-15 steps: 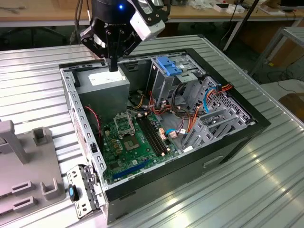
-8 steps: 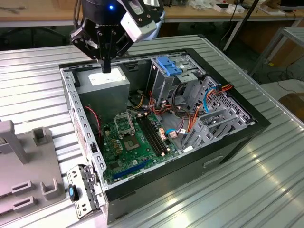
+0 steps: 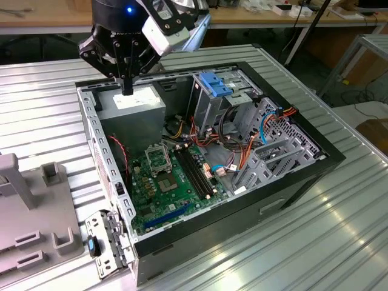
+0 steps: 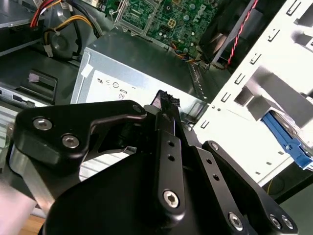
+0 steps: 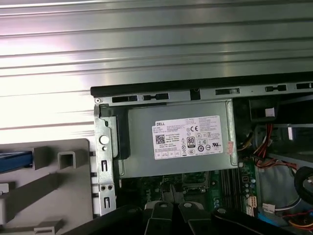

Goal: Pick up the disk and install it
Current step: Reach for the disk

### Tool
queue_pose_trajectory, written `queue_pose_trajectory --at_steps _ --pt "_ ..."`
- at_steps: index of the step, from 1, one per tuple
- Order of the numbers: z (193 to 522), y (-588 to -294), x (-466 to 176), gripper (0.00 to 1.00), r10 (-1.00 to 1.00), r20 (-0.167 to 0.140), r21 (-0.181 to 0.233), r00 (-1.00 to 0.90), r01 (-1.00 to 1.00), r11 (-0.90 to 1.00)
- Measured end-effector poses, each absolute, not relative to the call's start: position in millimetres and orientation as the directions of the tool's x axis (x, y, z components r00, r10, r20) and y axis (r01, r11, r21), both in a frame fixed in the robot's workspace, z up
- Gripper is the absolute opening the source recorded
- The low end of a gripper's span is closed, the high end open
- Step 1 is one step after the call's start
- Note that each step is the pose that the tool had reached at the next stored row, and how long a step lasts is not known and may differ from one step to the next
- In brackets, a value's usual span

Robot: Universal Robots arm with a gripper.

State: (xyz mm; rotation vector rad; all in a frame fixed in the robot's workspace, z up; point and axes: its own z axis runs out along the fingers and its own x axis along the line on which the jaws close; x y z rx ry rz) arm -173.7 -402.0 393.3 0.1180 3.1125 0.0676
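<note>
My gripper (image 3: 127, 90) hangs over the grey power supply (image 3: 132, 109) in the back corner of the open computer case (image 3: 315, 167), its black fingers pressed together with nothing between them. The second wrist view has the fingertips (image 4: 166, 100) just above the power supply's label. A blue strip that looks like the disk's (image 5: 13, 161) carrier rail lies in the grey fixture (image 5: 54, 196) outside the case. The same blue rail of the disk (image 4: 288, 139) peeks out past the case's pale rear panel (image 4: 254, 98), well away from the gripper. The rest of the disk is hidden.
The case lies on its side on a ribbed metal table (image 3: 339, 242), motherboard (image 3: 173, 182) and cables exposed. A tall grey drive cage with a blue bracket (image 3: 215, 82) stands at the case's far side. The grey fixture (image 3: 33, 224) sits on the exterior view's left.
</note>
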Motion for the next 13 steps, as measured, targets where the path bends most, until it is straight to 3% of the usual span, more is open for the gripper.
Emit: queue_pose_trajectory --at_steps 13 --pt "393.3 -403.9 -195.5 0.11 0.076 -0.024 0.044 -0.997 0.075 0.996"
